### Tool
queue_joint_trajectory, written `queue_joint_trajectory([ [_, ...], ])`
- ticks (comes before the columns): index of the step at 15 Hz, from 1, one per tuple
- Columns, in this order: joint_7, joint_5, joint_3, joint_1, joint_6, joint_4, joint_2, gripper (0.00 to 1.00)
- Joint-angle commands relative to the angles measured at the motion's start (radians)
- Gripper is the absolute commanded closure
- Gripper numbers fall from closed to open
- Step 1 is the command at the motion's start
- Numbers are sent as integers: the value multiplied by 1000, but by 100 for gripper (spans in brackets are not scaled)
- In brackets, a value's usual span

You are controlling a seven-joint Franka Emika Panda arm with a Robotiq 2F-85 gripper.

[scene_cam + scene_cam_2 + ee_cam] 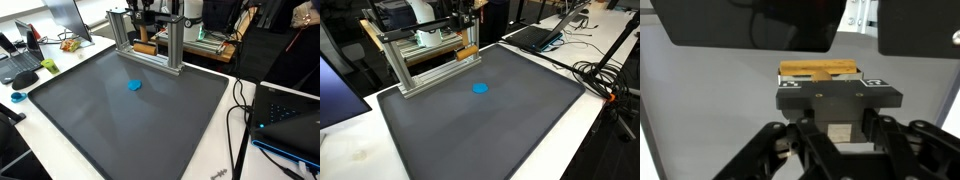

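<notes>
The gripper (828, 150) is up by the metal frame (150, 48), and its jaws are closed on a tool with a wooden roller (818, 71). In an exterior view the roller (467, 52) sticks out at the frame's edge. A small blue thing (134, 85) lies alone on the dark mat (120, 115) on the worktop.

End effector (835, 140) fingertips in wrist view gripping the tool's black block, wooden roller (818, 71) partly hidden behind it
</notes>
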Motion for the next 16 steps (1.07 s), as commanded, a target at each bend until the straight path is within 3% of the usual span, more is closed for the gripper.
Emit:
queue_joint_trajectory([
  [1,60,-31,15,7,-88,-5,-68,78],
  [16,143,-51,27,-3,-153,-87,-149,78],
])
